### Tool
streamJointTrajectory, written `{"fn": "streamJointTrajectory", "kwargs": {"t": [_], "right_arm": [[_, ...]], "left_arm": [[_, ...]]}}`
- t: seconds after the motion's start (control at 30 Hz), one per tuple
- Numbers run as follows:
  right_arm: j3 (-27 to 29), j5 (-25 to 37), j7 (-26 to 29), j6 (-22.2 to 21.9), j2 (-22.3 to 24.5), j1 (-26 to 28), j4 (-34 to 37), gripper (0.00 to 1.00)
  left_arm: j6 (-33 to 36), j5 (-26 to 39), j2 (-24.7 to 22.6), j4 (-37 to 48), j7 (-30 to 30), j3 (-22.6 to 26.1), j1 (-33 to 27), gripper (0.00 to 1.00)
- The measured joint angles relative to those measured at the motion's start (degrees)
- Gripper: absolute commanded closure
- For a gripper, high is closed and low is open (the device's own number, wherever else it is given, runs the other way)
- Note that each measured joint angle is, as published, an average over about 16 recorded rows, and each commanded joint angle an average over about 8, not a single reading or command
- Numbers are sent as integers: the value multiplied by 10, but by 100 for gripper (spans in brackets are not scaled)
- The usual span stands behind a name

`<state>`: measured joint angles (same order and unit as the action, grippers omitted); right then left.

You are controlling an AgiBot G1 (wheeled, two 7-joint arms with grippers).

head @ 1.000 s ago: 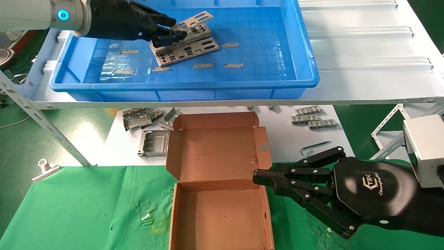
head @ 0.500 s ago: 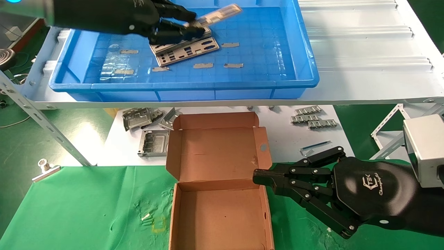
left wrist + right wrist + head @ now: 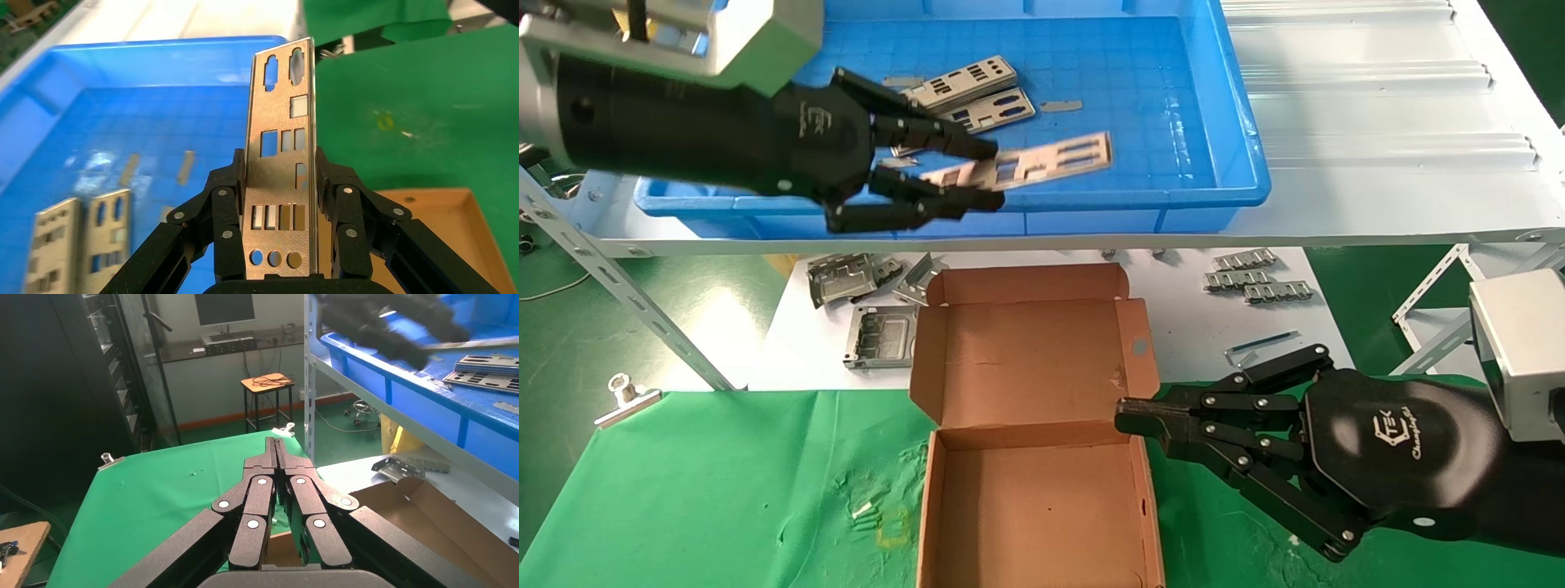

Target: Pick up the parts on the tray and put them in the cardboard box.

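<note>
1. The left gripper [image 3: 981, 175] hangs above the front rim of the tray [image 3: 1238, 175]. Its fingers [image 3: 223, 211] are clamped on one part [image 3: 1030, 163], a long punched metal plate.
2. The held part juts straight out beyond the fingertips, clear of the tray floor. In the left wrist view the plate [image 3: 281, 171] sits between the two finger sets, its round-holed end nearest the palm and its far end past the fingertips.
3. Two more parts [image 3: 968, 90] lie overlapped on the tray floor, behind the left fingers and apart from them. A small grey strip [image 3: 1061, 105] lies just beside them on the grid floor.
4. The cardboard box [image 3: 1038, 425] stands open on the green cloth [image 3: 707, 490], below and in front of the left fingers, lid folded back. Nothing shows inside it.
5. The right gripper [image 3: 1128, 418] rests low at the box's right wall, fingertips touching or just beside the hinge corner. Its fingers [image 3: 260, 496] are pressed together with nothing between them.
6. Folded metal brackets [image 3: 862, 302] lie on the white desk [image 3: 1189, 327] beyond the box's left lid flap. More small metal pieces [image 3: 1258, 278] lie beyond the right fingers, well apart from them.
</note>
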<state>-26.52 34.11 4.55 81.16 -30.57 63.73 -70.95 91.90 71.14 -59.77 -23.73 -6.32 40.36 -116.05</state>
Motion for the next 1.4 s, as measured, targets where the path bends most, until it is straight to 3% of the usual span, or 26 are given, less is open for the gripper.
{"fn": "streamJointTrajectory", "kwargs": {"t": [0.27, 0.33, 0.53, 0.6, 1.33, 1.4], "right_arm": [[0, 0, 0, 0, 0, 0, 0, 100], [0, 0, 0, 0, 0, 0, 0, 95], [0, 0, 0, 0, 0, 0, 0, 19], [0, 0, 0, 0, 0, 0, 0, 0], [0, 0, 0, 0, 0, 0, 0, 0], [0, 0, 0, 0, 0, 0, 0, 0]], "left_arm": [[-19, -61, 63, -145, 54, 54, 74, 100], [-27, -66, 72, -168, 63, 63, 90, 100], [-62, -60, 79, -210, 83, 81, 137, 100], [-76, -54, 77, -221, 90, 87, 152, 100], [-273, 58, 40, -352, 168, 147, 302, 100], [-285, 66, 40, -365, 174, 150, 310, 94]]}}
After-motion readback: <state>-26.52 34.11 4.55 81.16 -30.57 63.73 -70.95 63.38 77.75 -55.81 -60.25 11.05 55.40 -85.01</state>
